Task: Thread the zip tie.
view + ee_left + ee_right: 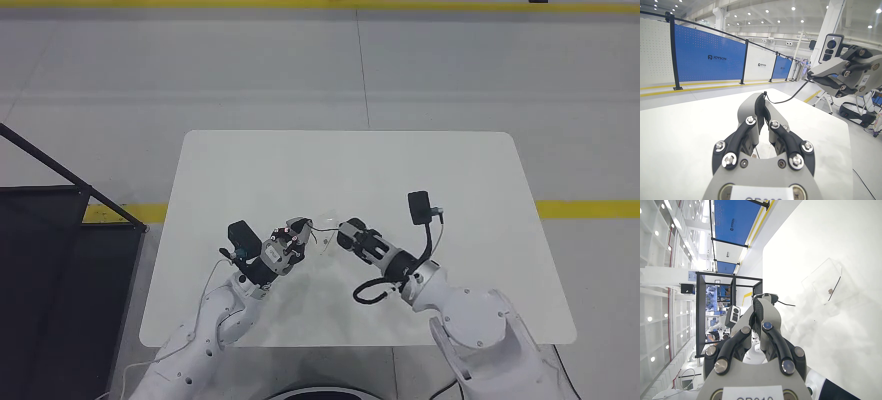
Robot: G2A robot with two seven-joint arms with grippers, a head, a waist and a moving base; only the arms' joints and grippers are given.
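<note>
Zip tie [785, 100] hangs in the air over the middle of the counter [450, 180], somewhat nearer its front edge, strung between the two arms. The left gripper [763, 98] is clenched on the end with the small square head, and the right gripper [758, 302] is clamped on the strap farther along, so the black strap sags in a shallow curve between them. No closed loop shows, so the threading looks not yet done. The strap is thin and springy, and the likeliest trouble is the tip bowing aside and missing the tiny slot in the head. The head could also twist between the ribbed pads and turn its slot away. If the arms draw apart, the tie may slip out of one grip and drop to the counter. A clear plastic box [829, 283] with a thin dark strip inside sits near the middle of the smooth white counter. Around it lie a grey floor with yellow lines and blue and white panels behind black railing.
</note>
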